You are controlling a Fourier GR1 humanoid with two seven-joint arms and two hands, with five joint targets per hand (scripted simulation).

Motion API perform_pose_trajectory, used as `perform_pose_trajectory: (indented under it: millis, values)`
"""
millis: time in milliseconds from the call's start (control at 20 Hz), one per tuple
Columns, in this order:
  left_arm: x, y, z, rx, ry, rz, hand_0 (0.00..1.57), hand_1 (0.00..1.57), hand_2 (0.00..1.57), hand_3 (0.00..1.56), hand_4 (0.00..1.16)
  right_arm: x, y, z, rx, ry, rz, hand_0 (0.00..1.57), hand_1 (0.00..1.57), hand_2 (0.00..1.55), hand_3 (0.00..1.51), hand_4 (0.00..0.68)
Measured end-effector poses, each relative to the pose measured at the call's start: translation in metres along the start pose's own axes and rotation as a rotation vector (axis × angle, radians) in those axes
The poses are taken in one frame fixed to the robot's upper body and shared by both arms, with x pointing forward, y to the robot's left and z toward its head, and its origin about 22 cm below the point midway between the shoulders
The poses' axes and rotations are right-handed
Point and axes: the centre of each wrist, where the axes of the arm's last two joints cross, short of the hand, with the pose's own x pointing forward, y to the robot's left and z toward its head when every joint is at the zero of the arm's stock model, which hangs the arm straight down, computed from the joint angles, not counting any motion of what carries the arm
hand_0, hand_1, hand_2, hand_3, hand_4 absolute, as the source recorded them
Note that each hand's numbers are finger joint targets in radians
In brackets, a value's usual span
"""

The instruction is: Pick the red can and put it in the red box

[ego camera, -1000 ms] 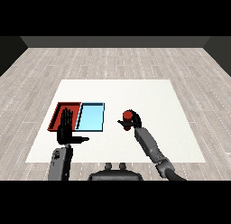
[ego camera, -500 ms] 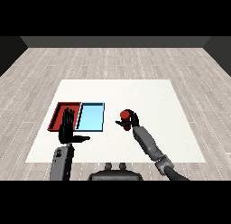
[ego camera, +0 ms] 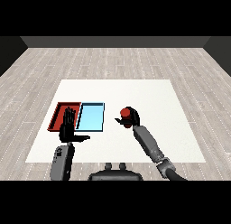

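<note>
- Desk (ego camera: pixel 149 94): white, rectangular, standing on a pale plank floor (ego camera: pixel 113 60); carries two trays side by side toward its left half.
- Red tray (ego camera: pixel 57 114): leftmost of the pair, shallow, dark red inside; its right edge touches the neighbouring tray. The near part is partly covered from view by the left hand.
- Light blue tray (ego camera: pixel 91 117): just right of the red tray, shallow, pale blue floor.
- Red can (ego camera: pixel 126 113): to the right of both trays and apart from them, held in the right hand; whether it touches the desk cannot be told.
- Right hand (ego camera: pixel 131 119): black, at the end of a grey forearm coming from the lower right corner; fingers curled round the red can, grasping it.
- Left hand (ego camera: pixel 68 127): black, on a grey forearm rising from the lower left; fingers straight and released, pointing away across the desk, thumb stuck out to the right. It sits in front of the near edge of the red tray, holding nothing.
</note>
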Motion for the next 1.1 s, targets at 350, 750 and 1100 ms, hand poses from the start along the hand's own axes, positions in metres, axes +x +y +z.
perform_pose_trajectory:
  millis: [350,750,1100]
  values:
    - [0.003,-0.009,-0.001,-0.026,0.008,-0.023,0.00,0.00,0.00,0.00,0.00,0.035,-0.009,0.009,-0.013,-0.116,-0.022,1.54,1.54,1.47,1.40,0.623]
    - [0.021,-0.049,-0.018,-0.123,0.048,0.006,0.00,0.00,0.00,0.00,0.00,0.079,-0.013,0.019,-0.002,-0.266,-0.060,1.48,1.48,1.44,1.40,0.631]
    - [0.023,-0.076,-0.022,-0.168,0.087,-0.006,0.00,0.00,0.00,0.00,0.00,0.099,0.020,0.011,0.006,-0.320,-0.058,1.44,1.44,1.40,1.38,0.628]
